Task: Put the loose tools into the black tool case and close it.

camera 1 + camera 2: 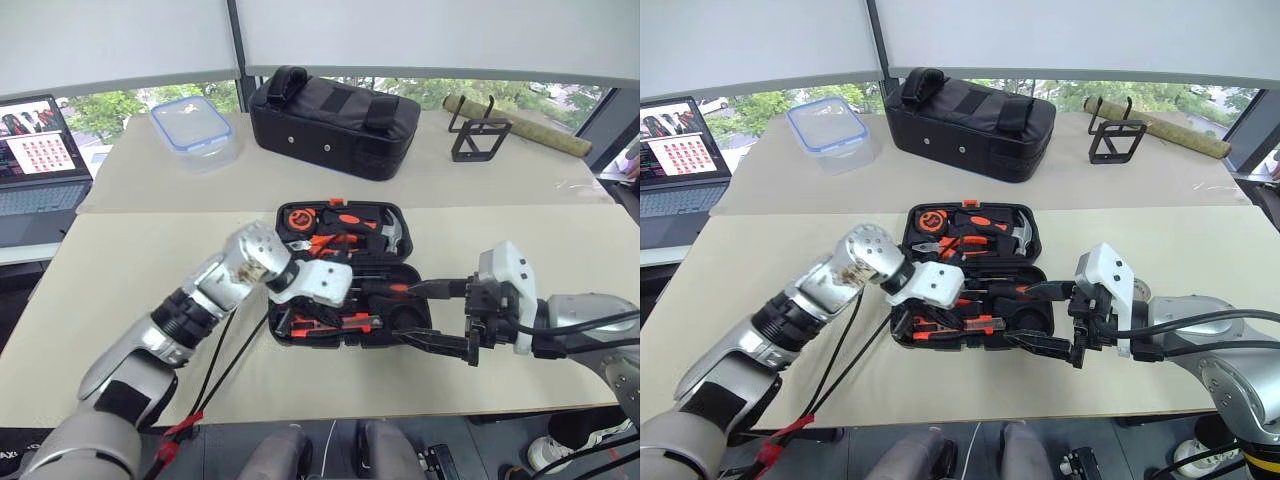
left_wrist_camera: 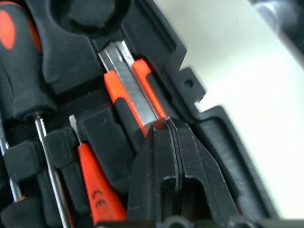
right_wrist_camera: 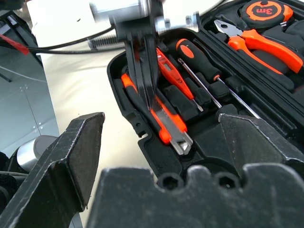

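The black tool case [image 1: 283,215] lies open in the middle of the near table. In its near half lie an orange-black utility knife [image 3: 168,128], a small orange screwdriver [image 3: 167,71] and a black-and-orange-handled screwdriver [image 3: 197,57]. My left gripper [image 2: 164,124] is shut, its tips resting on the knife's [image 2: 128,80] metal strip from above. It grips nothing. My right gripper [image 1: 425,316] hovers open at the case's right front corner, pointing left toward the case, with nothing between its fingers.
The case's far half holds a tape measure [image 1: 298,217], orange-handled pliers [image 1: 335,240] and a hammer [image 1: 395,232]. On the far table stand a black fabric bag [image 1: 333,120], a clear lidded box [image 1: 193,128], a black stand [image 1: 480,135] and a laptop [image 1: 38,155].
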Controlling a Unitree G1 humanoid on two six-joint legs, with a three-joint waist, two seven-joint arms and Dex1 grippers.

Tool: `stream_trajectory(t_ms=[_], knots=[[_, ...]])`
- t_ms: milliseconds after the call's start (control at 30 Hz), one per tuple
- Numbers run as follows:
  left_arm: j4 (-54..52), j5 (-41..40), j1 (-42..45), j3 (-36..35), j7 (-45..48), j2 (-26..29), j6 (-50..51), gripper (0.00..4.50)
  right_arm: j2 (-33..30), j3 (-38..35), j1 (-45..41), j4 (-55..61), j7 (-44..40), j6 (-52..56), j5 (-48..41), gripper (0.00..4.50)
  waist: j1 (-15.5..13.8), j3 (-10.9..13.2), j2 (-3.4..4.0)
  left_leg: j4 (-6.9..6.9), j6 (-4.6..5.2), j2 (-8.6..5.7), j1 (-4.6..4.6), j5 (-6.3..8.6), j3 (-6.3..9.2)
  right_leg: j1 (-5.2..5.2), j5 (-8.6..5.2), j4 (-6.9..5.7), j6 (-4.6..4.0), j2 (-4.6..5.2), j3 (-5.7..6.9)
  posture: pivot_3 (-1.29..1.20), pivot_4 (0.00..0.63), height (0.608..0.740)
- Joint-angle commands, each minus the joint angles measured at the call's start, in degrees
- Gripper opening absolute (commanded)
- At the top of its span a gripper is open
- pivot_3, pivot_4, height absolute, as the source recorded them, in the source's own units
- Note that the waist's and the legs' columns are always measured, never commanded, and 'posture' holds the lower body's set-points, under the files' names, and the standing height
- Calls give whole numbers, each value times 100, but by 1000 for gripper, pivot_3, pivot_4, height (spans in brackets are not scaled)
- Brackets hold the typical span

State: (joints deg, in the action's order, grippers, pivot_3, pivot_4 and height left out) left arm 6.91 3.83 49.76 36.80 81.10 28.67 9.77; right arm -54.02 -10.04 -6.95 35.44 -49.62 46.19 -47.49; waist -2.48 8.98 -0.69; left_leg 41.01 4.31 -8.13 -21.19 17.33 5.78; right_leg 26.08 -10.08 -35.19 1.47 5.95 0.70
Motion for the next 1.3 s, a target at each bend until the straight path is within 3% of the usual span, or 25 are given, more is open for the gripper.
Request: stream_trajectory(t_ms=[33, 200, 233, 267, 333, 467, 633, 833, 1100, 1300], knots=[[280, 318, -136, 131, -279, -206, -32, 42, -18, -216, 121, 215, 90, -36, -21, 4500, -103, -5, 6, 2, 5, -4, 2, -1, 0, -6, 1, 1, 2, 6, 2, 0, 150, 716], [-202, -829, -135, -1047, 12, 66, 1079, 42, -147, -852, 621, 253, 129, -20, 35, 4500, -113, -4, 5, 23, 28, -9, -9, 9, -2, 1, 10, -3, 18, -2, -1, 0, 150, 716], [-346, -1161, -146, -1323, 134, 174, 1338, 534, -200, -1042, 731, 231, 83, -11, 37, 4500, -89, -4, 4, 25, 27, -8, -14, 9, -5, 9, 10, -9, 18, -8, 0, 0, 150, 716], [-480, -1463, -155, -1566, 241, 282, 1611, 633, -254, -1217, 832, 200, 41, 2, 47, 4500, -50, -4, 5, 25, 26, -7, -17, 8, -5, 16, 10, -15, 18, -10, 1, 0, 150, 716], [-767, -2055, -226, -2091, 361, 531, 2072, 1386, -403, -1571, 1071, 60, -68, 16, 154, 4500, 9, -4, 5, 25, 19, 0, -17, 5, -5, 24, 9, -27, 16, -21, 2, 0, 150, 716], [-1004, -2701, -524, -2974, 203, 892, 2439, 2812, -655, -1963, 1474, -423, -321, -61, 482, 4500, 42, -5, 6, 21, 15, 2, -8, 5, -6, 20, 8, -21, 15, -27, 3, 0, 150, 716], [-1435, -3205, -867, -3494, 52, 1319, 2925, 4444, -812, -1368, 1199, -1294, -234, -281, 1119, 4500, 41, -4, 6, 20, 12, 3, 0, 4, -10, 10, 8, -14, 14, -28, -3, 0, 150, 716], [-2173, -3636, -1374, -3733, -212, 1609, 3186, 4444, -650, -181, 202, -2798, -33, -910, 2234, 4500, 43, -4, 8, 18, 11, 2, 0, 5, -17, 11, 8, -11, 14, -24, -4, 0, 150, 716], [-2597, -3883, -1605, -3825, -648, 1829, 3399, 4444, -215, 577, -848, -4373, -142, -1171, 2859, 4500, 58, -4, 9, 9, 7, 3, -1, 2, -17, 15, 10, -10, 10, -21, -13, 0, 150, 716], [-2559, -3938, -1617, -3844, -714, 1953, 3335, 4500, -1, 645, -1151, -4906, -297, -1303, 2965, 2744, 114, -4, 9, 4, 5, 4, 1, 1, -15, 13, 10, -8, 8, -23, -13, 0, 150, 716]])
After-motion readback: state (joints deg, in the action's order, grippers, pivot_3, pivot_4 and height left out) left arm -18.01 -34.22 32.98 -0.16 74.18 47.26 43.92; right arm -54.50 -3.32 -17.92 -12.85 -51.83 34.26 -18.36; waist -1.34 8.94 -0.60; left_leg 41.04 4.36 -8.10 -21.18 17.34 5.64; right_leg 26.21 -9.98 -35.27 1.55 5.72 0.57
